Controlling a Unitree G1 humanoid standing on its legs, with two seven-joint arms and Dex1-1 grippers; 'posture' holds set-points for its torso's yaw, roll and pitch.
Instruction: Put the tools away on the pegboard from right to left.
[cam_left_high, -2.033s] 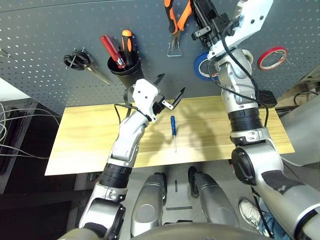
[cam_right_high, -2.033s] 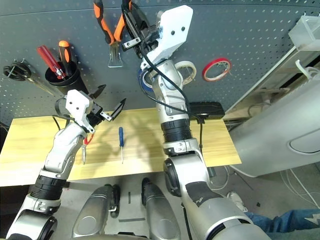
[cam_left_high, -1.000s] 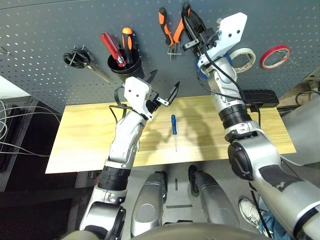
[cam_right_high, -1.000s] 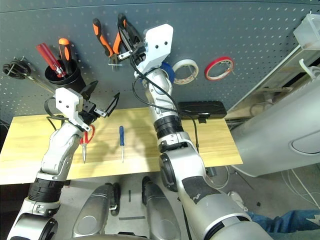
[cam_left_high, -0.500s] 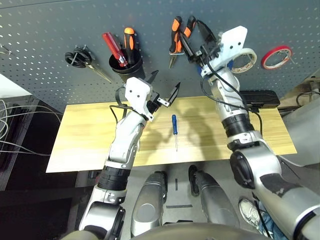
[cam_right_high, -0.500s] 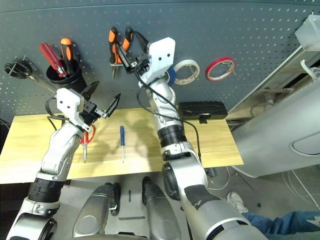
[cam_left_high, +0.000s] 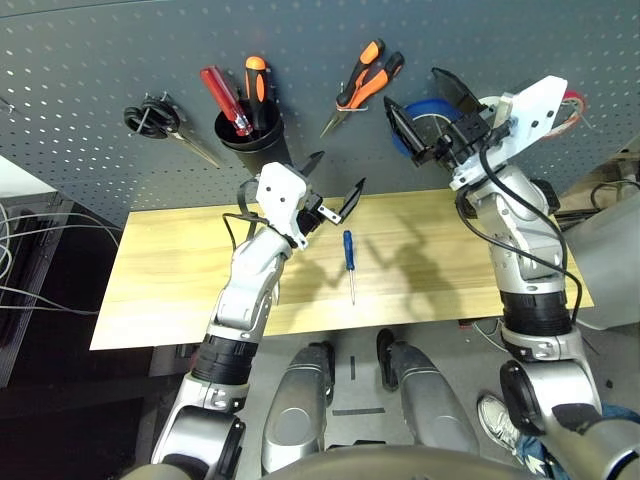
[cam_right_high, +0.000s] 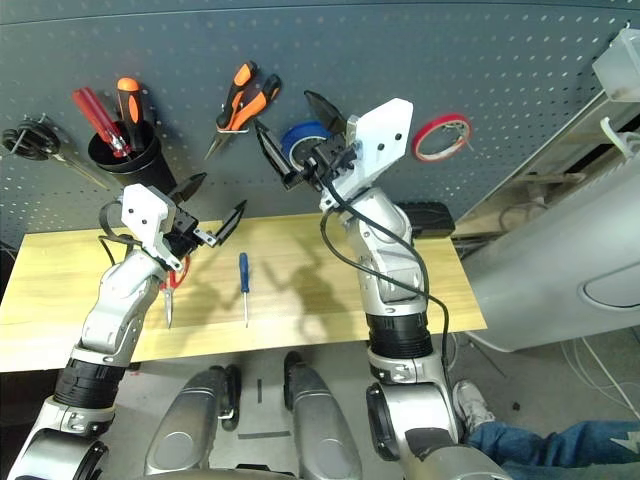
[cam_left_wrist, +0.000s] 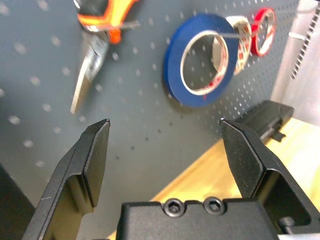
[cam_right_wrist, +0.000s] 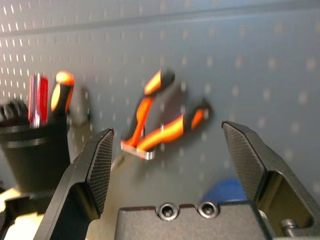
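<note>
On the dark pegboard (cam_left_high: 100, 70) the orange-and-black pliers (cam_left_high: 360, 85) hang tilted from a hook. The blue tape roll (cam_right_high: 305, 138) hangs just right of them. My right gripper (cam_left_high: 413, 88) is open and holds nothing, a little in front of the tape and apart from the pliers (cam_right_wrist: 160, 120). Over the table's middle my left gripper (cam_left_high: 341, 170) stands open and holds nothing. The blue-handled screwdriver (cam_left_high: 347, 262) lies on the wooden table (cam_left_high: 160, 270). Partly hidden under my left forearm, the red-handled scissors (cam_right_high: 172, 285) lie to its left.
A black cup holder (cam_left_high: 250, 140) holds a red screwdriver (cam_left_high: 222, 98) and an orange one (cam_left_high: 255, 88). Black scissors (cam_left_high: 158, 120) hang at the far left. A white tape roll (cam_left_wrist: 240, 37) and a red one (cam_right_high: 437, 138) hang right of the blue. A black box (cam_right_high: 420, 215) sits at the table's back.
My right gripper has let go of the pliers, which now hang on the board, and has drawn back to the right and down. The left arm has barely moved.
</note>
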